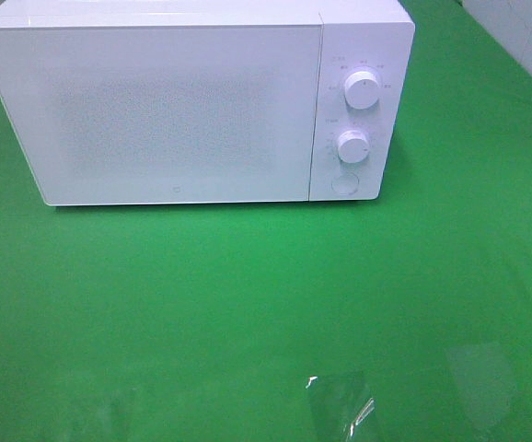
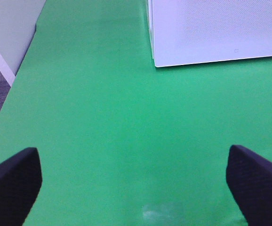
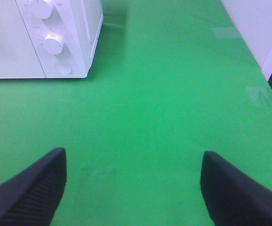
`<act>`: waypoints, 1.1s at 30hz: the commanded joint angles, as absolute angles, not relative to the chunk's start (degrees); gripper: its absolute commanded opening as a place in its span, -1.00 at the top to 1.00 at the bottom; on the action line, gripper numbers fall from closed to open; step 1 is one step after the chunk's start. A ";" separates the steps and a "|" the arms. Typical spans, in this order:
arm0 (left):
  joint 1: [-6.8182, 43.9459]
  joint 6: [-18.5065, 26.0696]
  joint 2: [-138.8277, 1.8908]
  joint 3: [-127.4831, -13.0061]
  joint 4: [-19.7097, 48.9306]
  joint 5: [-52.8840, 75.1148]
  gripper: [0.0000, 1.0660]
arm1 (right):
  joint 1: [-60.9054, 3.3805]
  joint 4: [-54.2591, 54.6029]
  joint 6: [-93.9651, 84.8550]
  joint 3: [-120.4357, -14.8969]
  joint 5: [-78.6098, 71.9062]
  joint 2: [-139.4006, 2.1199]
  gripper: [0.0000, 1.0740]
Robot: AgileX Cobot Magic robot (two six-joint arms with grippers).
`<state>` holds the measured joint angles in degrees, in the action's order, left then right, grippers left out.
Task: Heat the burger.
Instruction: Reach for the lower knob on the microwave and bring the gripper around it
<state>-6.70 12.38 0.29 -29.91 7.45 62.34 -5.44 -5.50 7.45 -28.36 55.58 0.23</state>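
Your left gripper (image 2: 135, 186) and right gripper (image 3: 133, 188) hang spread wide and empty over the green table (image 1: 248, 295), near the shut microwave (image 1: 156, 101). Where the burger lies you cannot tell.

Microwave (image 1: 156, 101), white.

Door: 1 small grey square mark (image 1: 176, 195) low on the front, near the bottom edge. It reads as an outlined square only, and no letters can be made out. The left wrist view shows the same mark, equally tiny.

Control panel: faint grey print sits in short clusters around the upper knob (image 1: 363, 90) and the lower knob (image 1: 352, 145), with what look like tick marks. It is too small and blurred to read from the high view. In the right wrist view it shows only as specks beside the 2 knobs.

Round button (image 1: 344, 183) below the knobs: any sign on it is unreadable.

No word, brand or number is legible anywhere.
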 commanded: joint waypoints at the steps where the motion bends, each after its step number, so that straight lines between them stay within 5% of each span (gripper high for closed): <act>1: -6.88 12.43 1.66 -29.79 7.96 61.59 -0.91 | -5.33 -5.39 7.39 -28.25 55.18 1.78 -0.40; 33: -6.88 12.43 1.66 -29.79 7.96 61.59 -0.91 | -5.33 -5.44 7.51 -28.25 55.18 1.78 -0.40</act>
